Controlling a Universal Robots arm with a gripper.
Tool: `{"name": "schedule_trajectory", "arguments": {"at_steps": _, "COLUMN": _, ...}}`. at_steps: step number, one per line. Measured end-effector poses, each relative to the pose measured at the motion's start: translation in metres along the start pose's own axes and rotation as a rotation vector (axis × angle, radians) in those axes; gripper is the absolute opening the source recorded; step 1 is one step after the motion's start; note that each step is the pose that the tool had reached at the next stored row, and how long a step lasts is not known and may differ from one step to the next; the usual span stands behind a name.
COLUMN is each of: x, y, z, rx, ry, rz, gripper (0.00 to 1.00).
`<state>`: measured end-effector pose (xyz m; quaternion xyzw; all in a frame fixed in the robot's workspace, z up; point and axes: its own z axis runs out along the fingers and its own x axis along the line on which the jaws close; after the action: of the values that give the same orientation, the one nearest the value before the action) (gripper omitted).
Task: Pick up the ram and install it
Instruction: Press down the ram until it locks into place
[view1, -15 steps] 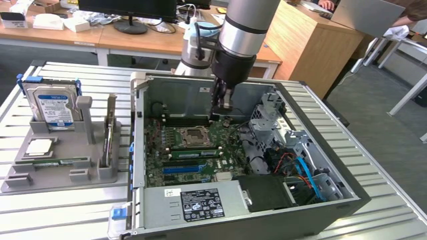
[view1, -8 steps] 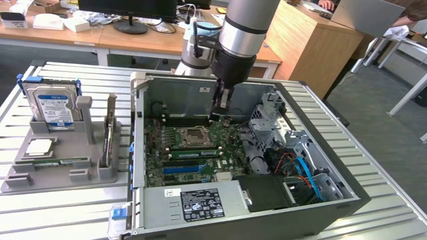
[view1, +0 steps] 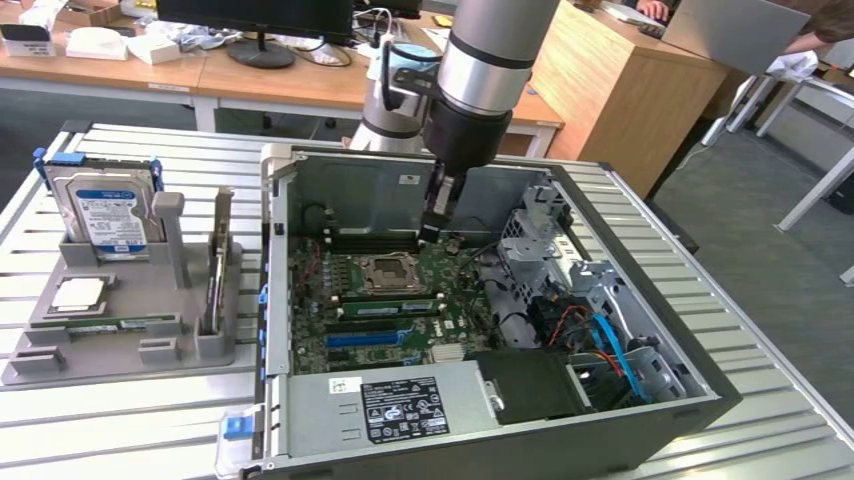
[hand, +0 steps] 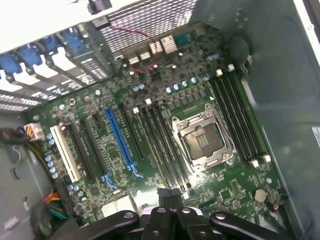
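Pretty standard lab/office setup. Everything sits on a slatted metal table (view1: 147, 420). Behind the jaws runs a long wooden desk (view1: 200, 70) with a monitor stand (view1: 262, 52) and white boxes (view1: 96, 42). Off toward the exterior view's right there's a tall wooden cabinet (view1: 627, 90), over grey carpet floor (view1: 761, 250).
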<state>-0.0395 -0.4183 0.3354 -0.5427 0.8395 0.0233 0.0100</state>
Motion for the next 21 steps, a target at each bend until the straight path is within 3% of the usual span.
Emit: {"name": "schedule_trajectory", "arguments": {"at_steps": 21, "x": 0.0025, "y": 0.0054, "z": 0.0018, "rx": 0.0104, "ry": -0.0066, "rz": 0.245, "gripper": 0.10}}
